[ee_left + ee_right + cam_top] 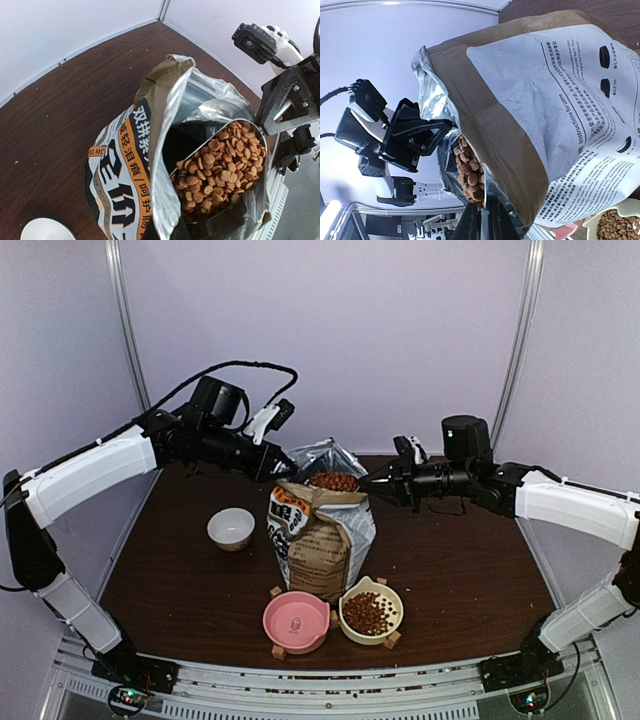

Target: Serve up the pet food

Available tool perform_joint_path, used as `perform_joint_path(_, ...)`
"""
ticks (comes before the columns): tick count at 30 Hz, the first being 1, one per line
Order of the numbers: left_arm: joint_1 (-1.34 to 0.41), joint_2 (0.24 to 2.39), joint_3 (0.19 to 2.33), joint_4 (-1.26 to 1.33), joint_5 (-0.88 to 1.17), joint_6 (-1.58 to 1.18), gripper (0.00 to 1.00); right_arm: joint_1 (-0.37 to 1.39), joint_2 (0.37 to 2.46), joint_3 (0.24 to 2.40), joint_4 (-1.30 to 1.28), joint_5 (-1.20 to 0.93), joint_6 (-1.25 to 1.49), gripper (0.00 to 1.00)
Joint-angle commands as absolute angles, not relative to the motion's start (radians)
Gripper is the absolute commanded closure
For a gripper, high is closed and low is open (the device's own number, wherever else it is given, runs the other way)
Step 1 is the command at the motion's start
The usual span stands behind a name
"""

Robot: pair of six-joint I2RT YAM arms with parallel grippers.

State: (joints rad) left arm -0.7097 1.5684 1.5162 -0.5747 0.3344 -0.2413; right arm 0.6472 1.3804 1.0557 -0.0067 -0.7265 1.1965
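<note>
The brown-and-white paper bag [320,540] stands open at mid table. My left gripper [283,466] is shut on the bag's foil rim at the back left; it also shows in the right wrist view [420,135]. My right gripper [385,483] is shut on the handle of a scoop [250,131] held at the bag's mouth. The scoop is heaped with pet food [334,481], which also shows in the left wrist view [220,165] and the right wrist view [470,170]. More pet food [367,613] lies in the cream bowl [398,602].
A pink bowl [270,612] sits in front of the bag, left of the cream bowl, with no kibble in it. A small white bowl [231,528] stands left of the bag. The purple back wall and frame posts close the area.
</note>
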Motion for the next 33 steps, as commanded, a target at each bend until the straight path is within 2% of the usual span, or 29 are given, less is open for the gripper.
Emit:
perform_joint_path(1, -0.693, 1.511, 1.533, -0.461, 0.4, -0.236, 1.0, 0.643, 1.346, 1.073, 0.033, -0.707, 1.235, 1.0)
perform_joint_path(3, -0.695, 1.516, 1.535, -0.46, 0.423, -0.232, 0.99, 0.645, 1.35, 1.085, 0.036, -0.7, 1.244, 1.0)
perform_joint_path(10, -0.706, 1.515, 1.539, -0.46, 0.436, -0.219, 0.75, 0.665, 1.388, 1.135, 0.028, -0.694, 1.243, 1.0)
perform_joint_path(17, -0.703, 1.465, 1.517, -0.465, 0.31, -0.216, 0.62, 0.666, 1.376, 1.155, 0.019, -0.689, 1.246, 1.0)
perform_joint_path(25, -0.679, 1.382, 1.467, -0.421, 0.244, -0.232, 0.5, 0.658, 1.33, 1.11, 0.058, -0.681, 1.271, 1.0)
perform_joint_path(33, -0.638, 1.362, 1.456, -0.413, 0.253, -0.247, 0.47, 0.646, 1.293, 1.098, 0.078, -0.679, 1.295, 1.0)
